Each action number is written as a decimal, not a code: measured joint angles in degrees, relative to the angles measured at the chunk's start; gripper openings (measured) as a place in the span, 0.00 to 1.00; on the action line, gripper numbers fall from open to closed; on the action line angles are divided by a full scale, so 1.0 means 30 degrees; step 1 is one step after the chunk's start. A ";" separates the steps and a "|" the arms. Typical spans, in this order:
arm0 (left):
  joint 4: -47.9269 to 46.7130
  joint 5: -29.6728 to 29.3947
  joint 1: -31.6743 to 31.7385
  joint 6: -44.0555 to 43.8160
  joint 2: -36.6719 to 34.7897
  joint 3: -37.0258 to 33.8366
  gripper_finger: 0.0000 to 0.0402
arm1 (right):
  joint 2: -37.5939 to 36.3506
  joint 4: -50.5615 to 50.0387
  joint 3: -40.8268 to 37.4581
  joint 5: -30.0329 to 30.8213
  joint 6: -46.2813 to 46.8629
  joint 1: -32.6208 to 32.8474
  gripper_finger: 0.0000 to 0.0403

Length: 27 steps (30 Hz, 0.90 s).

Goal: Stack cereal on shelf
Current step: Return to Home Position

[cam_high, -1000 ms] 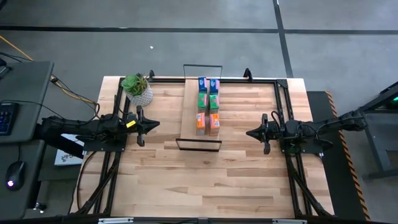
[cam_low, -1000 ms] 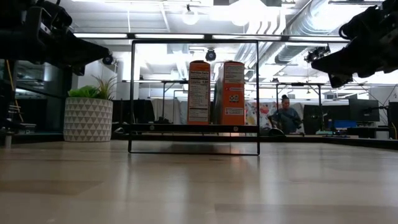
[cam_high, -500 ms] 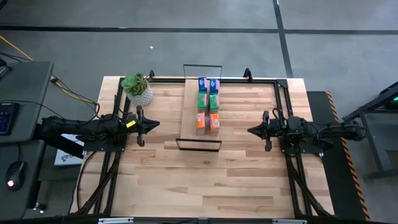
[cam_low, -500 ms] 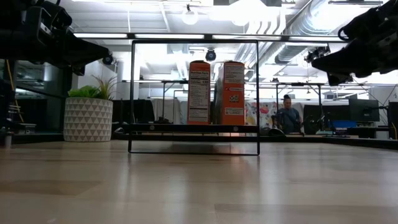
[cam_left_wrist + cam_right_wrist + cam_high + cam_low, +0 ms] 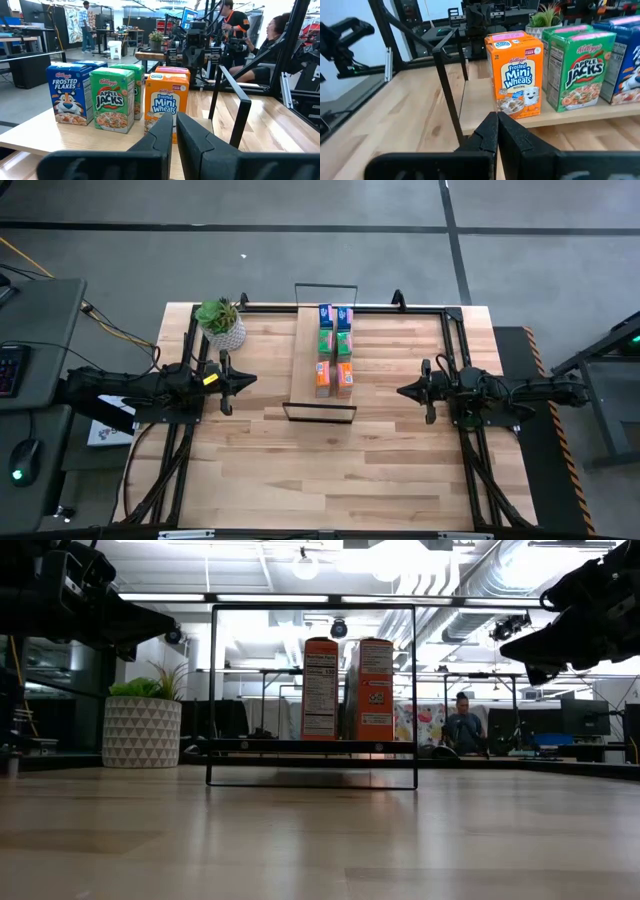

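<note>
Six small cereal boxes stand upright in two rows on the light-wood shelf (image 5: 305,370): two blue (image 5: 335,314), two green (image 5: 335,340), two orange (image 5: 334,378). In the low view the orange pair (image 5: 348,688) stands on the plank inside the black wire frame (image 5: 213,690). My left gripper (image 5: 250,379) is shut and empty, left of the shelf. My right gripper (image 5: 402,392) is shut and empty, right of the shelf. The boxes also show in the left wrist view (image 5: 112,99) and the right wrist view (image 5: 516,74).
A potted plant in a white pot (image 5: 222,322) stands at the table's far left corner. Black arm frames (image 5: 185,430) run along both sides of the table. People and benches show in the room beyond (image 5: 462,725). Bare wood lies in front of the shelf (image 5: 320,470).
My right arm has drawn back a little toward the table's right edge and settled level; its gripper stays shut. The boxes and the shelf have kept still.
</note>
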 joint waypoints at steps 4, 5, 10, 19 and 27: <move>0.0000 0.0000 0.0000 0.0000 -0.0001 0.0000 0.04 | 0.0000 0.0000 0.0000 0.0000 0.1160 0.0000 0.00; 0.0000 0.0001 -0.0001 0.0000 -0.0001 0.0000 0.04 | 0.0000 0.0000 0.0000 0.0000 0.1436 0.0000 0.00; -0.0001 0.0000 -0.0001 -0.0001 0.0000 0.0000 0.04 | 0.0000 -0.0007 0.0000 0.0000 0.1408 0.0000 0.00; 0.0000 0.0000 -0.0002 0.0000 0.0004 0.0000 0.04 | 0.0000 -0.0007 0.0000 0.0007 0.1465 0.0000 0.00; 0.0000 0.0000 -0.0005 0.0000 0.0006 0.0000 0.04 | 0.0004 -0.0015 0.0000 0.0009 0.1465 0.0000 0.00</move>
